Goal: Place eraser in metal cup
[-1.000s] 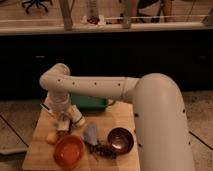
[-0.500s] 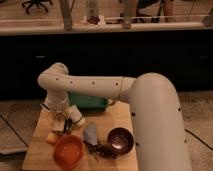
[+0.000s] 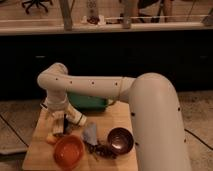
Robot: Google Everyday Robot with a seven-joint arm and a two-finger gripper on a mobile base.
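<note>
The upper part of the scene is taken up by a dark panelled wall, topped by a pale ledge from which upright posts rise. Below it, a tiled floor is seen on both sides, crossed by a thin cable on the right. The foreground is filled by the thick white arm, which is bent leftward to an elbow and then turned down toward a light wooden table. A green object is laid at the far edge of the table, partly hidden behind the arm. An orange bowl is set at the near left, and a dark brown bowl at the near right, the two well apart. A grey-blue object is placed between them, with a few small dark bits just beside the brown bowl. The metal cup is seen tilted above the left part of the table, right next to the gripper, which is lowered close to the surface beyond the orange bowl. The gripper is spread, but whether the cup is touched by it cannot be told. A small yellowish piece is found near the table's left edge.
</note>
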